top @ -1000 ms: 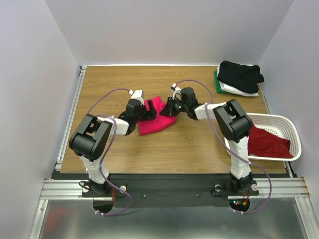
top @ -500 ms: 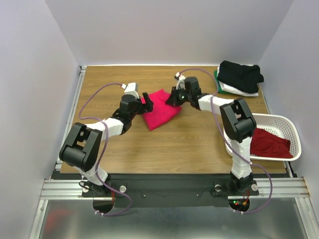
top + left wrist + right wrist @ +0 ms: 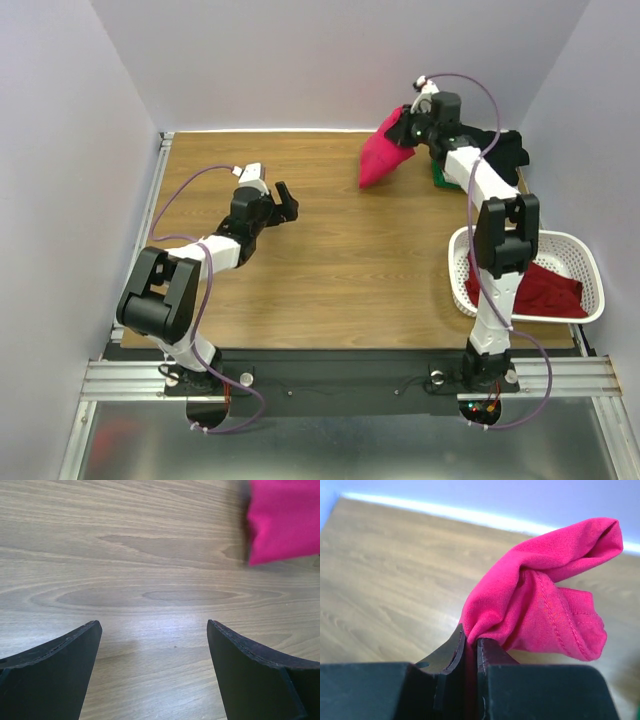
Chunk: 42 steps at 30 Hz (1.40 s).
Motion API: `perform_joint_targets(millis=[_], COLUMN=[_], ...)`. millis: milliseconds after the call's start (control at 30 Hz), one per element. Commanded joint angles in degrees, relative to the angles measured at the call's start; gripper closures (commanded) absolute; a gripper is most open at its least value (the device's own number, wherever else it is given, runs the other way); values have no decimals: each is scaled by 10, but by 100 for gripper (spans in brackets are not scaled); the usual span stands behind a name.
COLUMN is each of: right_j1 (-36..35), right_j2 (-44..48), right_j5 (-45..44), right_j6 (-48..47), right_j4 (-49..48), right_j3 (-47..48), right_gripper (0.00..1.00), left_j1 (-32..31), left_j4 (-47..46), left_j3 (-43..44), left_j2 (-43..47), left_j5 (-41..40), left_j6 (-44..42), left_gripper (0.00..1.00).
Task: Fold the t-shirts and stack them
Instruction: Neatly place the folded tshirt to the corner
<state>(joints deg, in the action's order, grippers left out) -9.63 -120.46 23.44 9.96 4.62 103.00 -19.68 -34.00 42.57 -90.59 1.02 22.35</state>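
The brown wood-grain tabletop carried everything, with the two arms reaching out from its near edge. At the right edge sat the white perforated plastic basket, and a crumpled dark red cloth t-shirt lay inside it, not yet folded. In the far right corner was the stack of folded t-shirts. A black cloth t-shirt lay on top and a sliver of green cloth t-shirt showed at the bottom. The right arm hid much of the rest.

Just left of that stack, the bright pink-red cloth t-shirt hung in the air as a bunched bundle, its lower tip close to the wood. The right gripper was clamped on one upper fold of it. In the wrist view the jaws stood nearly together, with only a thin pinch of cloth between them. The left gripper sat low over bare wood at left centre, its jaws spread wide with nothing between them.

The step in hand looked like carrying the pink shirt onto the stack. To do it well, the shirt would need lifting clear of the black top layer before crossing, so that it did not drag that layer askew. The hanging end should then land first and the rest be laid across it. The jaws should part only once the cloth rested fully, because a bundle held by one fold might slump open.
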Motion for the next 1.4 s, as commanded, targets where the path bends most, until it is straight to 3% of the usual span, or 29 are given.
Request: perform_joint_targets(millis=[0, 667, 1000, 1367], right_j1=[17, 175, 225, 256], right_j2=[2, -73, -84, -95], right_j5=[0, 46, 65, 35], right_j6=[-8, 45, 26, 7], right_j4=[13, 14, 14, 14], right_j3=[72, 289, 291, 229], right_gripper=[100, 99, 100, 100], left_j1=[11, 19, 19, 19], left_j4=[-14, -16, -15, -15], left_j3=[-2, -1, 3, -1], left_j2=[-1, -23, -33, -23], left_j5=[11, 22, 23, 28], left_j6=[-11, -5, -4, -1], left_gripper=[1, 2, 2, 2])
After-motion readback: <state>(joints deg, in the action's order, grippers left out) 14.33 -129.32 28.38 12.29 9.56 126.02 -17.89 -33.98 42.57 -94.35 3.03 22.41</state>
